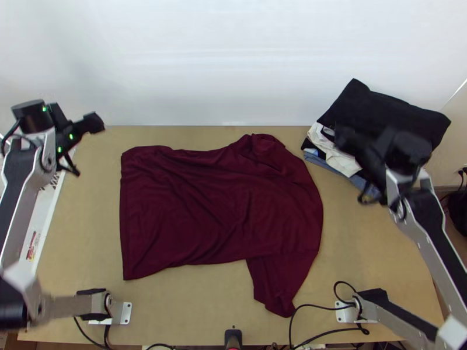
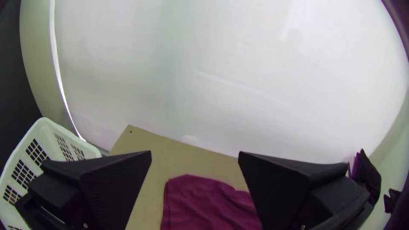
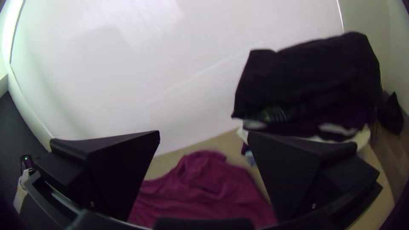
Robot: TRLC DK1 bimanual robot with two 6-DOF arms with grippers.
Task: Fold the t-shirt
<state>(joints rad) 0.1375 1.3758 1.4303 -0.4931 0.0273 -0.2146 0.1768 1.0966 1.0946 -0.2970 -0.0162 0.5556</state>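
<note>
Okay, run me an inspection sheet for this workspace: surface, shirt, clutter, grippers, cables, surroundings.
Surface: light wooden table, bare around the shirt.
Job's things: dark red t-shirt, spread but creased; one sleeve points to the near edge, and the far right part is bunched.
Clutter: pile of clothes at the far right, black on top, white and blue beneath.
Left gripper: open, nothing between its fingers, near the far left corner.
Right gripper: open, nothing between its fingers, by the pile.
Cables: black cables looping along the near edge, close to the lower sleeve.
Surroundings: white backdrop behind the table; white basket at its left side.
</note>
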